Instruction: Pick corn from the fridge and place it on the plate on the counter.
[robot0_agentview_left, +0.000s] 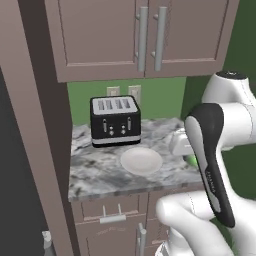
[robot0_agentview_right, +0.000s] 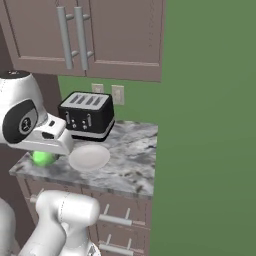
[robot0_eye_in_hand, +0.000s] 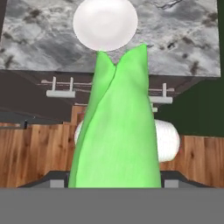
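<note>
1. Gripper. Carried at the near edge of the counter, just off its front right corner in the left base view. The finger tips show on either side of the load, and the corn rises straight from between them in the hand view, so the jaws are judged clamped on its lower end. Held here, short of the plate, presumably so the load can be taken forward over the stone before release.

2. Corn. Bright green, glossy, tapering to a split tip. Gripped at its base with the tip pointing toward the plate. In the right base view a green patch of it shows under the white hand, low over the counter's near left corner. It is out of the fridge and in transit, not yet set down.

3. Counter. Grey-and-white marbled top over brown drawers with metal handles. It serves as the carrying surface for items 4 and 5.

4. Plate. Round, off-white, shallow, bare. It lies near the counter's front edge, in front of the toaster and apart from it. In the hand view the plate sits directly beyond the corn's tip, which suggests the approach is already lined up.

5. Toaster. Black, slotted, at the far side against the green wall, beneath two wall sockets.

6. Upper cabinets. Brown, doors closed, farthest and highest.

Remaining, by judgement: advance, lower, release on the plate.
</note>
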